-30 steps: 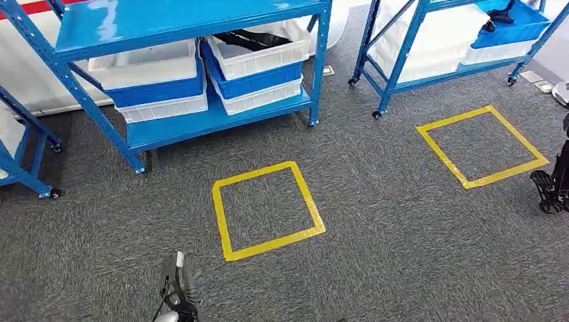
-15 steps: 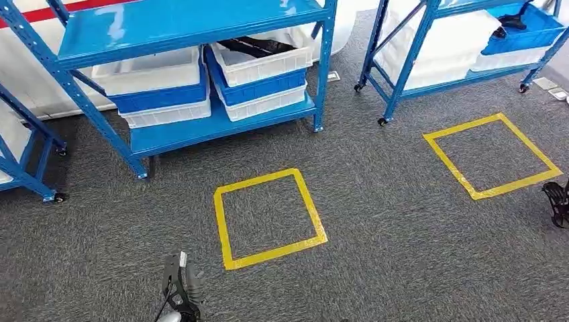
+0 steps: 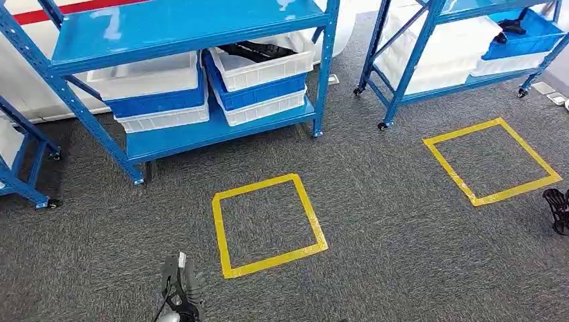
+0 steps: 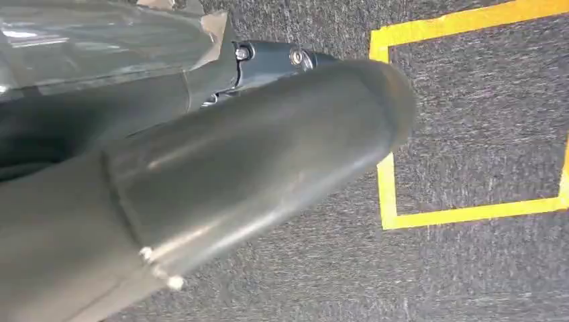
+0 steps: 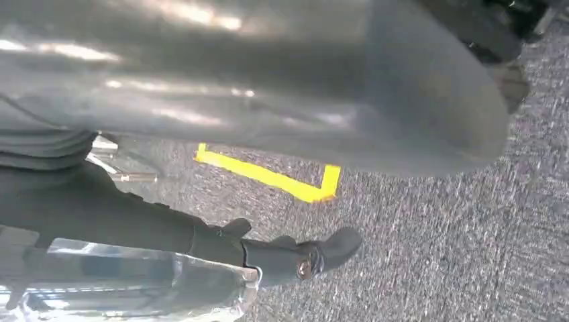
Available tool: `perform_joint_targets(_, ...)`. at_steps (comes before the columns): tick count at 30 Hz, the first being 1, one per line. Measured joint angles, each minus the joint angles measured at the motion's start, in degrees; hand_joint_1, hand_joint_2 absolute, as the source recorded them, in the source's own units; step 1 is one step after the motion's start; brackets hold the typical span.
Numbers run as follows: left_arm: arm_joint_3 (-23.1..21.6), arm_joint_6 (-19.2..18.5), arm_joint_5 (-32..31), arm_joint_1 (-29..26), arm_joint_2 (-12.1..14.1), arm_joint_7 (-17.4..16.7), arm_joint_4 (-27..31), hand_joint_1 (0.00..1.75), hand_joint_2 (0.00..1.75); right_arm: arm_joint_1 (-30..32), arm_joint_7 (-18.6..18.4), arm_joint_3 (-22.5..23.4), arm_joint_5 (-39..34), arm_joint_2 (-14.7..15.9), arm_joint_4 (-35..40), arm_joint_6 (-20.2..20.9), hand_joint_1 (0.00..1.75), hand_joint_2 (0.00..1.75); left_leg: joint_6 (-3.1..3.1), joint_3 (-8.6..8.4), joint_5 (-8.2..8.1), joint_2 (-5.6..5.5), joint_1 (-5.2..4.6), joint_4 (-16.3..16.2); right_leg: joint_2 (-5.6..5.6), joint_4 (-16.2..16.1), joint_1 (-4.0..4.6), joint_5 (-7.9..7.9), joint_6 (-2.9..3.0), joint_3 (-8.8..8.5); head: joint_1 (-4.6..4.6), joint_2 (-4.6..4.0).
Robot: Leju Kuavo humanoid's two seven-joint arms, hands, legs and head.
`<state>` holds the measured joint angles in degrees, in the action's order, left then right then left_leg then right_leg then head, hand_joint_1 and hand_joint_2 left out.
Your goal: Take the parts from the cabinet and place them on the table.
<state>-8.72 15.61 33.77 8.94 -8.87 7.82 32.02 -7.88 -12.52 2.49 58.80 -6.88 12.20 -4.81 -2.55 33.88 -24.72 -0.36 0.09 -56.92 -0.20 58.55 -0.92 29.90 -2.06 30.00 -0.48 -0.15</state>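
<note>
A view from the robot's head looks down on grey carpet in front of a blue metal cabinet with open shelves. The left hand hangs low at the bottom edge of this view, its dark fingers pointing toward the floor; whether they are spread or curled cannot be told, and nothing is visible in them. The right hand is not clearly seen in this view, and its state cannot be told either. The parts, dark pieces, lie in the top white bin of a stack of white and blue bins on the cabinet's lower shelf, well apart from both hands. A yellow tape square marks the floor before the cabinet; a second tape square lies before a second blue rack. No readable writing shows.
</note>
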Motion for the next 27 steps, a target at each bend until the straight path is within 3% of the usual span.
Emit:
perform_joint_targets(1,0.00,-0.04,-0.09,0.12,0.00,0.02,0.00,0.00,0.00,-0.04,0.11,0.15,0.00,0.07,0.00,0.00,0.00,0.00,-0.51,-0.63,-0.27,0.04,0.03,0.43,0.09,3.11,0.17,1.18,0.32,1.58,-0.04,0.00)
perform_joint_targets(3,-0.02,-0.11,-0.11,0.20,-0.13,0.00,-0.02,0.00,0.00,0.05,0.11,0.37,0.00,0.07,0.00,0.00,0.00,0.00,-0.83,-1.15,-0.79,0.09,0.05,0.43,0.16,11.46,0.09,3.77,0.70,6.47,0.17,0.00)
perform_joint_targets(4,-0.04,-0.13,-0.11,0.19,-0.20,0.00,-0.07,0.00,0.00,0.23,0.11,0.44,0.00,0.15,-0.02,0.00,0.00,0.00,-0.88,-1.42,-1.14,0.02,0.00,0.39,0.19,15.64,0.10,4.77,0.59,9.33,0.13,0.00)
perform_joint_targets(5,-0.02,-0.13,-0.11,0.11,-0.20,-0.02,-0.15,0.00,0.00,0.42,0.11,0.46,-0.02,0.15,-0.02,0.00,0.00,0.00,-0.79,-1.78,-1.46,-0.12,0.00,0.37,0.18,17.20,0.06,4.54,0.24,10.87,0.24,0.00)
perform_joint_targets(6,-0.02,-0.13,-0.09,0.04,-0.20,-0.02,-0.24,0.00,0.00,0.61,0.11,0.50,-0.02,0.15,-0.02,0.00,0.00,0.00,-0.69,-2.35,-1.91,-0.25,0.02,0.37,0.18,15.69,-0.04,2.91,-0.36,10.90,0.15,0.00)
perform_joint_targets(9,-0.02,-0.15,-0.11,0.05,-0.31,-0.02,-0.39,0.00,0.00,0.61,0.11,0.63,-0.02,0.37,-0.02,-0.02,0.00,0.00,0.06,-4.35,-3.53,-0.52,0.12,0.24,0.13,1.91,-0.66,-5.19,-2.23,6.05,0.28,0.00)
perform_joint_targets(10,-0.02,-0.20,-0.11,0.12,-0.31,-0.02,-0.46,0.00,0.00,0.64,0.11,0.68,-0.02,0.37,-0.02,-0.02,0.00,0.00,0.60,-4.04,-4.23,-0.52,-0.41,-0.04,0.12,0.06,-0.60,-5.40,-1.88,5.11,0.46,0.00)
perform_joint_targets(11,-0.02,-0.18,-0.11,0.16,-0.29,-0.04,-0.50,0.00,0.00,0.53,0.11,0.72,-0.02,0.37,-0.09,0.00,0.00,0.00,0.82,-4.22,-4.66,-0.53,-0.44,-0.23,0.26,-0.28,-0.61,-5.16,-0.92,4.72,0.39,0.00)
perform_joint_targets(14,-0.02,-0.20,-0.09,0.18,-0.31,-0.02,-0.50,0.00,0.00,0.61,0.13,0.74,0.00,0.37,-0.09,-0.02,0.00,0.00,1.37,-4.56,-5.03,-0.51,-0.07,0.22,0.31,-0.17,-0.14,-4.54,0.25,4.70,0.24,0.00)
perform_joint_targets(15,-0.04,-0.20,-0.09,0.22,-0.29,-0.02,-0.46,0.00,0.00,0.58,0.13,0.76,0.02,0.31,-0.04,0.00,0.00,0.00,1.70,-4.77,-5.74,-0.48,0.14,0.05,0.37,-0.35,-0.82,-4.34,0.59,4.18,0.22,0.00)
perform_joint_targets(16,-0.04,-0.20,-0.11,0.28,-0.35,0.00,-0.44,0.00,0.00,0.59,0.15,0.76,0.02,0.39,-0.04,-0.02,0.00,0.00,2.08,-4.32,-6.44,-0.22,0.13,-1.78,0.35,-0.41,-0.78,-3.96,1.16,3.68,0.02,0.00)
perform_joint_targets(17,-0.04,-0.22,-0.11,0.36,-0.35,0.02,-0.46,0.00,0.00,0.49,0.17,0.76,0.02,0.37,-0.04,-0.02,0.00,0.00,2.44,-2.34,-8.05,-0.03,0.21,-5.65,0.29,-0.41,-0.75,-3.66,1.60,3.30,-0.07,0.00)
perform_joint_targets(19,-0.04,-0.22,-0.11,0.18,-0.29,0.02,-0.50,0.00,0.00,0.43,0.22,0.76,0.02,0.35,-0.04,0.00,0.00,0.00,2.87,3.63,-11.42,0.04,0.37,-15.29,0.24,-0.41,-0.58,-3.09,2.17,2.80,-0.07,0.00)
perform_joint_targets(20,-0.02,-0.17,-0.09,0.05,-0.26,0.00,-0.52,0.00,0.00,0.50,0.26,0.76,0.02,0.35,-0.04,0.00,0.00,0.00,2.90,6.12,-11.89,0.10,0.43,-18.52,0.27,-0.41,-0.51,-2.84,2.20,2.55,-0.09,0.00)
perform_joint_targets(21,-0.04,-0.15,-0.09,-0.04,-0.20,0.00,-0.57,0.00,0.00,0.58,0.26,0.76,0.02,0.37,-0.04,0.00,0.00,0.00,2.78,7.43,-10.64,0.12,0.48,-19.00,0.33,-0.41,-0.43,-2.54,2.23,2.14,-0.07,0.00)
perform_joint_targets(22,-0.02,-0.18,-0.09,-0.04,-0.18,0.00,-0.57,0.00,0.00,0.64,0.28,0.76,0.02,0.37,-0.04,0.00,0.00,0.00,2.50,7.09,-7.63,0.12,0.47,-16.28,0.45,-0.41,-0.37,-2.12,2.13,1.59,-0.09,0.00)
perform_joint_targets(24,-0.04,-0.20,-0.09,0.05,-0.18,0.02,-0.57,0.00,0.00,0.60,0.33,0.76,0.04,0.31,-0.04,0.00,0.00,0.00,1.72,3.67,-1.18,0.13,0.39,-6.87,0.60,-0.45,-0.27,-1.38,1.93,0.33,-0.07,0.00)
perform_joint_targets(25,-0.04,-0.20,-0.09,0.08,-0.13,0.02,-0.57,0.00,0.00,0.62,0.42,0.76,0.04,0.17,-0.04,0.00,0.00,0.00,1.07,1.96,0.79,0.21,0.16,-2.33,0.60,-0.61,-0.32,-0.98,1.78,0.58,-0.04,0.00)
perform_joint_targets(26,-0.04,-0.20,-0.09,0.17,-0.07,0.00,-0.57,0.00,0.00,0.45,0.53,0.79,0.07,0.09,-0.04,0.00,0.00,0.00,0.84,1.28,-0.66,0.31,-0.24,-1.73,0.65,-0.63,0.13,-0.57,1.29,-0.21,0.17,0.00)
perform_joint_targets(27,-0.06,-0.20,-0.09,0.23,-0.09,0.02,-0.57,0.00,0.00,0.34,0.57,0.77,0.15,0.09,-0.02,0.00,0.00,0.00,0.56,1.28,-0.86,0.21,-0.45,-1.54,0.64,-0.91,-0.14,-0.47,1.00,-0.23,-0.04,0.00)
